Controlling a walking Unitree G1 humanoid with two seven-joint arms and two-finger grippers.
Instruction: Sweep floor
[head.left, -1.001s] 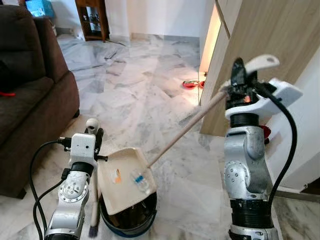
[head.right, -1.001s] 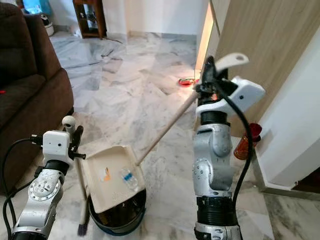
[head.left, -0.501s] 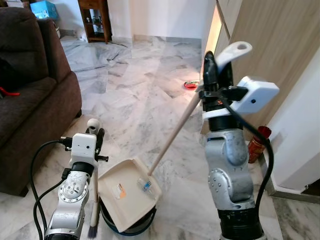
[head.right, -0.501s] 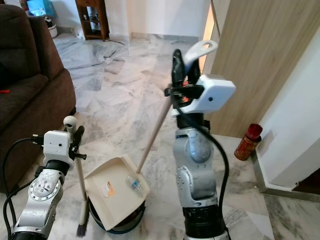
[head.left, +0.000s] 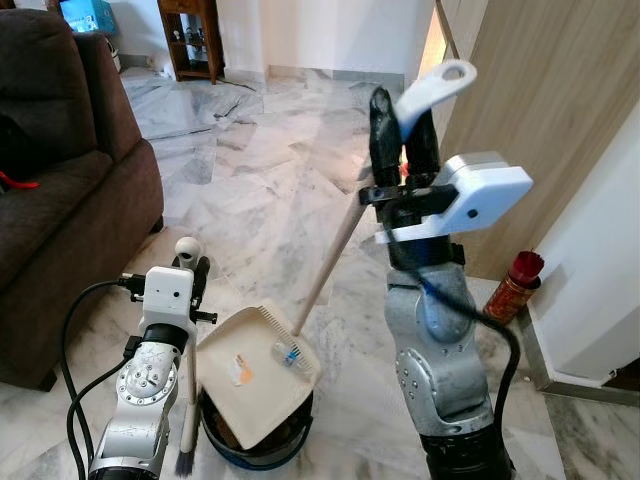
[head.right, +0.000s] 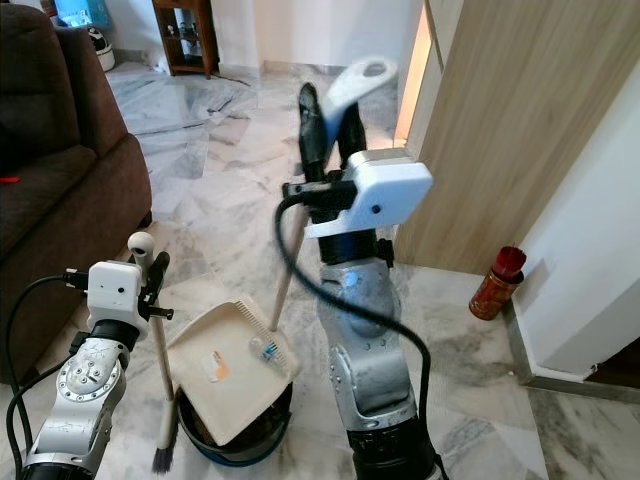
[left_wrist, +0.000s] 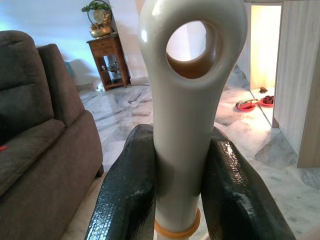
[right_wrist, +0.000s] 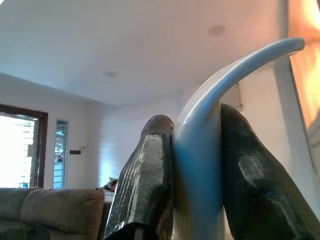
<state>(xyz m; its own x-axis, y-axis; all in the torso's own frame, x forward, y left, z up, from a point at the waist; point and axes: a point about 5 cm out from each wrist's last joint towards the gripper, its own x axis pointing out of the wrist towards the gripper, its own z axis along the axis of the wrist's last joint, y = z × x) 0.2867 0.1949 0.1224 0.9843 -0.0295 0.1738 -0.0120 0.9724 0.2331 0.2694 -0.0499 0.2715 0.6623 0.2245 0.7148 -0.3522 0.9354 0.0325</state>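
Observation:
A cream dustpan (head.left: 255, 368) lies tilted over a dark blue bin (head.left: 256, 446) on the marble floor. An orange scrap (head.left: 240, 374) and a clear blue-tinted wrapper (head.left: 289, 353) rest on it. Its long wooden handle (head.left: 334, 255) rises to a white grip (head.left: 432, 85), and my right gripper (head.left: 403, 122) is shut on that grip (right_wrist: 200, 150). Low on the left, my left gripper (head.left: 190, 264) is shut on the white, holed handle (left_wrist: 186, 100) of a small broom. The broom's bristles (head.left: 185, 461) hang beside the bin.
A brown sofa (head.left: 60, 180) fills the left side. A wooden cabinet wall (head.left: 545, 110) and a white wall stand on the right, with a red bottle (head.left: 512, 286) at their foot. A wooden side table (head.left: 190, 35) stands far back. Open marble floor (head.left: 260, 190) stretches ahead.
My right arm has swung left and brought the dustpan handle more upright. The pan has shifted over the bin and the scraps have moved on it. The left arm has stayed put.

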